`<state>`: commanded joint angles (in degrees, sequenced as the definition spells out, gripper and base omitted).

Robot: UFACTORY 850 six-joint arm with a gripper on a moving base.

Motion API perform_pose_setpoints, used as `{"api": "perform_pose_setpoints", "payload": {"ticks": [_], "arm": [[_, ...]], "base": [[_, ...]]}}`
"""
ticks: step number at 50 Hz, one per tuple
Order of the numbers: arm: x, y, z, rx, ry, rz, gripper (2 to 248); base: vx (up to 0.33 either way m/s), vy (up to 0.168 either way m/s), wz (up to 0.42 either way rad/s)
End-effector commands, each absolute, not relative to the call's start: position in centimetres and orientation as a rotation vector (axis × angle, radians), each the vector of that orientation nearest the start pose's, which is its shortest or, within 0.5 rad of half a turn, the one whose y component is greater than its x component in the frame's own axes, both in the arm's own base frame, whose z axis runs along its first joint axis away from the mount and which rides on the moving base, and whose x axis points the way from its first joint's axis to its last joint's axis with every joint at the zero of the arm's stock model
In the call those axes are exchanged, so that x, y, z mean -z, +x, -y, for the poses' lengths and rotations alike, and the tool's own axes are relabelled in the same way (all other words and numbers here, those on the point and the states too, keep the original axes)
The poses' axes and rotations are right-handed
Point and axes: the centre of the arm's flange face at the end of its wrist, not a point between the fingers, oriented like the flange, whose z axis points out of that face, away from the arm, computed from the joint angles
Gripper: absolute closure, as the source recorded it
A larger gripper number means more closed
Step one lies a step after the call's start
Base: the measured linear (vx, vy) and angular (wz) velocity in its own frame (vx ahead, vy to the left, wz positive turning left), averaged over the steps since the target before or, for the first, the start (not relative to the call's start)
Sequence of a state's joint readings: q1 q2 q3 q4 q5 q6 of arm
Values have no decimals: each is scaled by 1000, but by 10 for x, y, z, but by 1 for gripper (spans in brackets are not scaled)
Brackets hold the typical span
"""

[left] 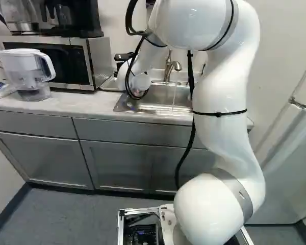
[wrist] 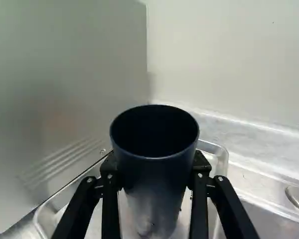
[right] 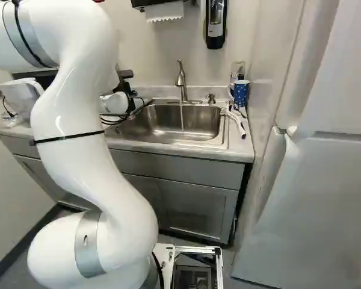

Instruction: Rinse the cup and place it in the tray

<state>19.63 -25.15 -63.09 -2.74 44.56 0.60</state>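
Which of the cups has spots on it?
The blue mug, right of the sink in the right base view: its side carries white spots, while the dark cup gripped in the jaws looks plain.

A tall, dark navy, round-mouthed cup [wrist: 154,194] with a smooth wall and a thin rim is being held upright, clamped from two opposite sides. Its mouth is being kept upward, the dark interior being exposed; pale glints are being shown low on the outer wall. A shiny silver metal tray [wrist: 220,152] with rounded corners and a raised rim is being supported flat between the microwave [left: 98,64] and the sink [left: 166,108]. It is being partly covered from view by the cup; base contact is not being resolved.
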Motion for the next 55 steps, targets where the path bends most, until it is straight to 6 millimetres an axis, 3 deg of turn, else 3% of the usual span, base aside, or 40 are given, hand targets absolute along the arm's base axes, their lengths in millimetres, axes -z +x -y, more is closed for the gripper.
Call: {"api": "perform_pose_setpoints", "payload": {"ticks": [16, 17, 21, 22, 26, 27, 32, 33, 55], "arm": [[-461, 597, -216, 1899, -2158, 433, 125], [-461, 597, -216, 1899, -2158, 433, 109], [-461, 597, -216, 1899, -2158, 433, 109], [-461, 597, -216, 1899, -2158, 433, 77], [-461, 597, -216, 1899, -2158, 433, 77], [-461, 597, -216, 1899, -2158, 433, 42], [-463, 597, -216, 1901, -2156, 432, 42], [-463, 597, -216, 1902, -2155, 432, 6], [-486, 596, -216, 1939, -2118, 426, 3]], "base": [[0, 0, 0], [0, 0, 0], [0, 0, 0], [0, 0, 0], [0, 0, 0], [0, 0, 0], [0, 0, 0], [0, 0, 0], [0, 0, 0]]}}
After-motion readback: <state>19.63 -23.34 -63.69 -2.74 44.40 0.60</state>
